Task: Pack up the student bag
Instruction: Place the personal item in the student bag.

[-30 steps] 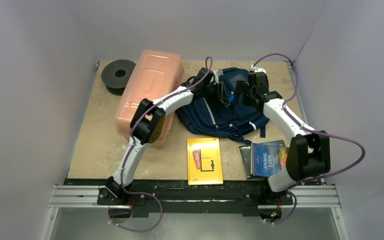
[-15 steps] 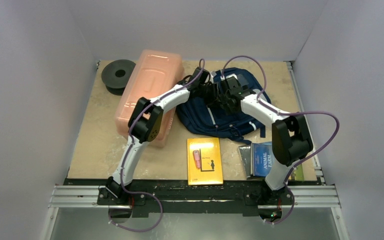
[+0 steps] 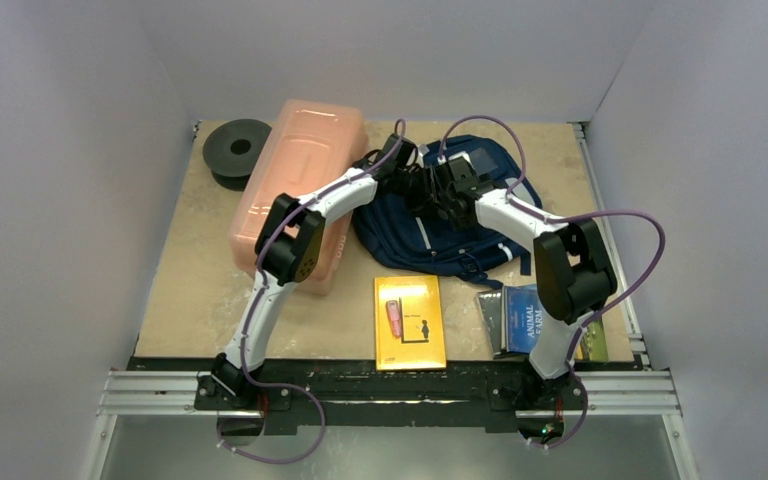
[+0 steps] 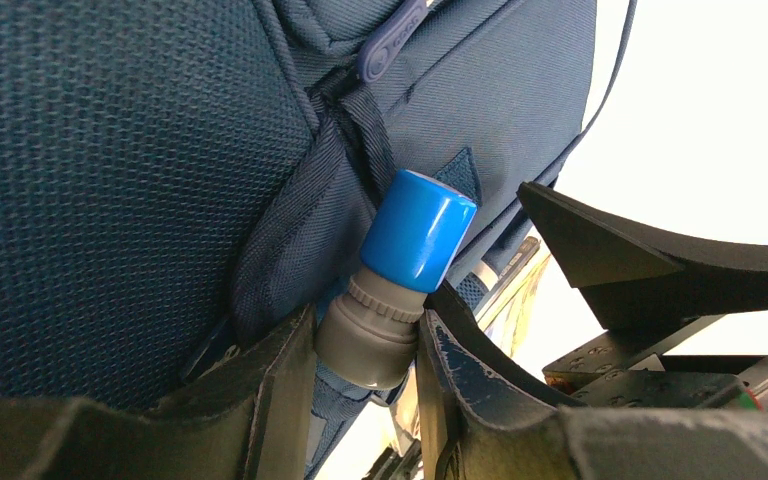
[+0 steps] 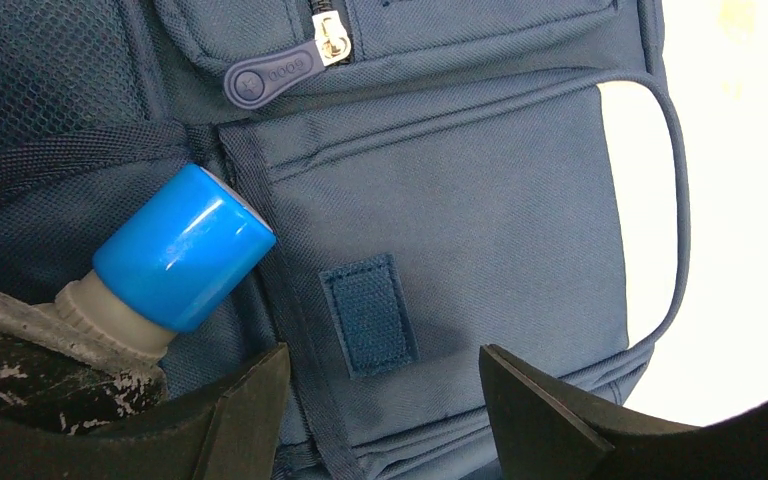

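The student bag [image 3: 430,240], navy with light grey stripes, lies at the back middle of the table. My left gripper [image 3: 427,187] is over its top and shut on a small grey bottle with a blue cap [image 4: 415,235], held against the bag's mesh side; the jaws [image 4: 368,350] clamp the grey neck. My right gripper [image 3: 452,200] is open and empty just beside it, its jaws [image 5: 380,385] spread over the bag's front pocket [image 5: 440,240] with a Velcro tab. The blue cap [image 5: 182,248] shows at the left of the right wrist view. A zip pull [image 5: 275,72] lies above.
A long pink translucent box [image 3: 300,190] lies left of the bag under my left arm. A black spool [image 3: 237,150] sits at the back left. A yellow book [image 3: 410,322] and a blue "Animal Farm" book [image 3: 532,318] lie near the front edge.
My right gripper has come down close beside the left gripper over the bag. The left gripper has stayed about where it was, still holding the bottle.
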`<act>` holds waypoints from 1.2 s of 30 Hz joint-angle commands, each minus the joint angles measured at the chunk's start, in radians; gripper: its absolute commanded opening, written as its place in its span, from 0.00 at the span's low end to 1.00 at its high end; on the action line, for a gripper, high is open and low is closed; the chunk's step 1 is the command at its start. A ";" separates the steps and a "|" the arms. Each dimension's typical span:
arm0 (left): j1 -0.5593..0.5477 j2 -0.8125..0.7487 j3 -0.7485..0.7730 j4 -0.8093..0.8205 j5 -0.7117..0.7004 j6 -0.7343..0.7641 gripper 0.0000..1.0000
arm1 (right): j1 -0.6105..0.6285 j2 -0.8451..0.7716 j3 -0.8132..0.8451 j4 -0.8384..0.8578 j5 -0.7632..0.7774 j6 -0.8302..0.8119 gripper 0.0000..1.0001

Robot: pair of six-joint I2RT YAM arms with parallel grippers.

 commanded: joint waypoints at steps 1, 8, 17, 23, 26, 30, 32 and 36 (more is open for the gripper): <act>0.017 0.028 -0.024 -0.069 -0.027 -0.013 0.00 | 0.010 0.014 0.004 0.022 0.037 0.028 0.73; 0.018 0.032 -0.024 -0.061 -0.016 -0.019 0.00 | 0.010 0.021 -0.020 0.006 0.054 0.046 0.91; 0.018 0.042 -0.019 -0.063 -0.010 -0.022 0.00 | 0.011 -0.013 -0.046 0.060 0.132 0.109 0.48; 0.017 0.044 -0.019 -0.065 0.001 -0.021 0.00 | 0.011 -0.074 -0.031 0.114 0.067 0.124 0.13; 0.017 0.034 -0.019 -0.073 0.007 -0.007 0.00 | 0.010 -0.091 -0.027 0.130 0.041 0.130 0.00; 0.012 0.010 -0.010 -0.102 0.021 0.060 0.00 | 0.005 -0.097 -0.013 0.126 -0.014 0.140 0.00; 0.005 0.004 0.016 -0.170 0.011 0.116 0.00 | -0.001 -0.104 -0.010 0.126 -0.045 0.148 0.00; -0.002 -0.007 0.048 -0.268 -0.013 0.196 0.00 | -0.017 -0.124 -0.014 0.135 -0.086 0.161 0.00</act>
